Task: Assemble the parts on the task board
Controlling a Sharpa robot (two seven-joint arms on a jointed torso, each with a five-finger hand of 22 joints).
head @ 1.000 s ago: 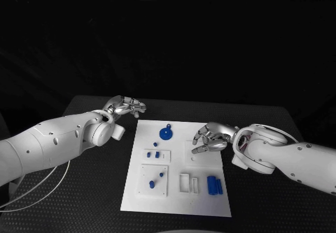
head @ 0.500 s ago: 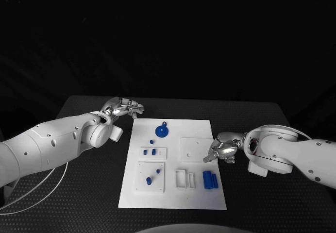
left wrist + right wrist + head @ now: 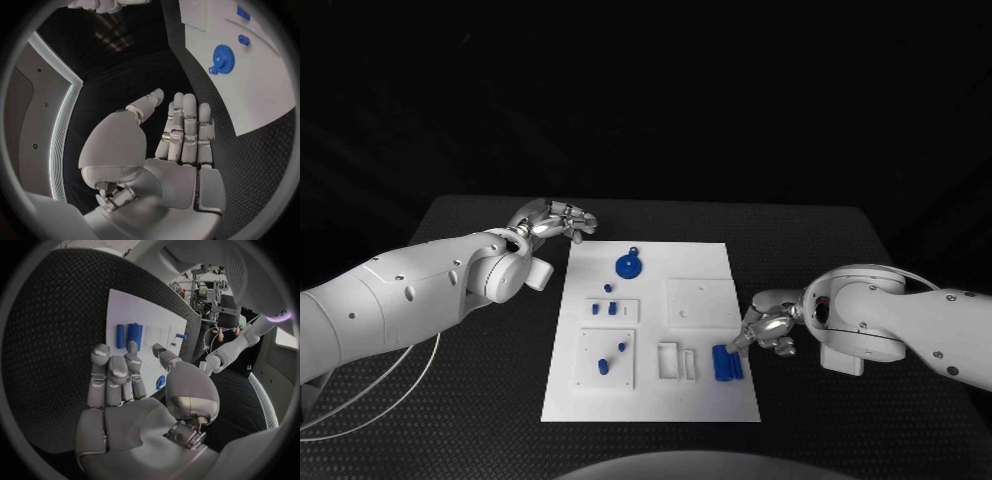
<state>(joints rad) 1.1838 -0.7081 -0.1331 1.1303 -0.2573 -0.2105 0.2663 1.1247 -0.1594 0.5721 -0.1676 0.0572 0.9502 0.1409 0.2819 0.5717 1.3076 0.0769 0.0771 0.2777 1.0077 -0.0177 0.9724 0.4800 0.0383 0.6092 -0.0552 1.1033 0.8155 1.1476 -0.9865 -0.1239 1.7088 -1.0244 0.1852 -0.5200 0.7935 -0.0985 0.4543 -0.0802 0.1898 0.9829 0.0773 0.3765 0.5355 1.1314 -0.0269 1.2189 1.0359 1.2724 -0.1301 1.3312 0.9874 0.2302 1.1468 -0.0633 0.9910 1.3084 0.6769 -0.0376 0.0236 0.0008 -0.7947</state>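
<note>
Reaching for: the blue bars, a pair lying side by side at the task board's near right corner, just beside the right hand's fingertips.
Task board: the white task board lay in the middle of the black counter, between the two hands.
Right hand: the right hand hovered at the board's right edge, fingers apart and slightly curled, holding nothing; whether a fingertip touched the bars I could not tell.
Left hand: the left hand hung off the board's far left corner, fingers straight and close together, empty, well apart from any part.
Gear: a blue gear sat on the board, the part nearest the left hand.
Pegs: small blue pegs stood in a raised white block toward the left hand's side; another block nearer the robot carried two more blue pieces.
Slots: two narrow white slots just beside the bars looked unfilled.
Risk: the bars lay only a narrow gap apart, so fingers closing on one would likely drag or roll its twin off the board's edge.
Risk: a grip off the bar's middle could tilt it and jam it in the slot.
</note>
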